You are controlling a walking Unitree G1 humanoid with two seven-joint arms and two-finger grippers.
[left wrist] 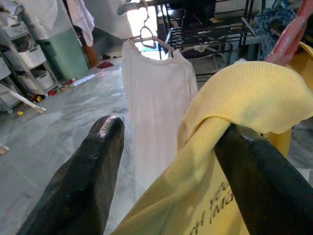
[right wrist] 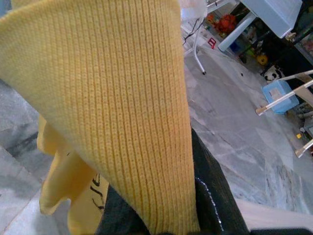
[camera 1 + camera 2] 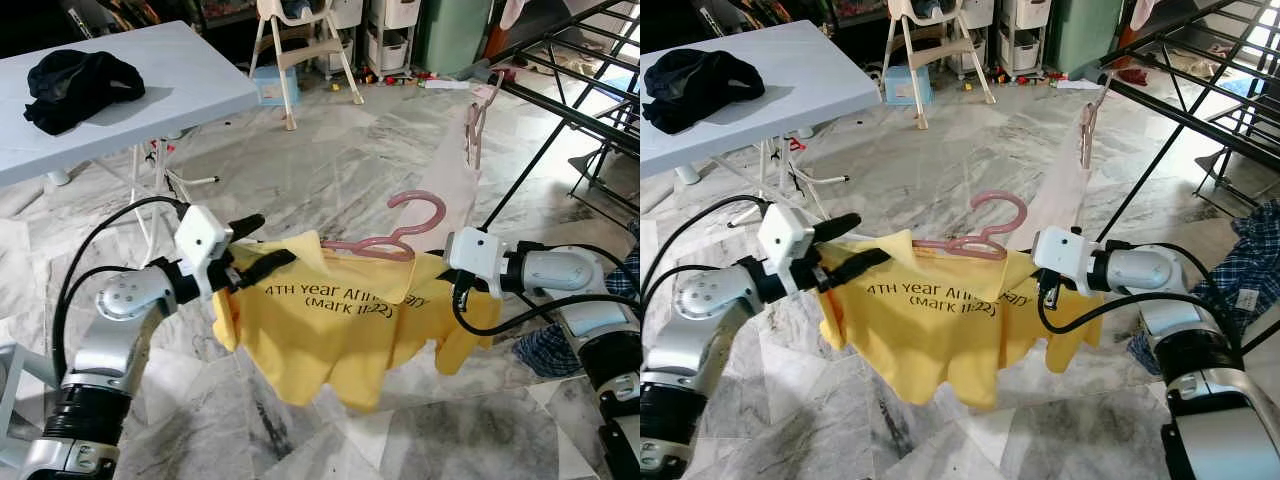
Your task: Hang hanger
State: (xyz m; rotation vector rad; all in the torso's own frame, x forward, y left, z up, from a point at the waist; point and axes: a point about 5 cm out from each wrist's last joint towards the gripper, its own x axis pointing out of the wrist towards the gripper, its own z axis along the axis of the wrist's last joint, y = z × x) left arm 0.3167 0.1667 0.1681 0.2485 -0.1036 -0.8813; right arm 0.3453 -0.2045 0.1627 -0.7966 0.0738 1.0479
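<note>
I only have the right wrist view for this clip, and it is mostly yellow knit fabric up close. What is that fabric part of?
Observer: A yellow T-shirt with printed text, on a pink hanger, held up between both grippers above the marble floor.
Operator: Is the left arm on it too?
Observer: Yes. In the left wrist view the shirt's edge is draped over one of the left gripper's fingers, and the fingers stand apart.
Operator: Where would it hang?
Observer: A black drying rack stands ahead on the robot's right, with a pale garment already hanging from it.
Operator: Anything else nearby?
Observer: A dark garment lies on a white table on the left.
</note>
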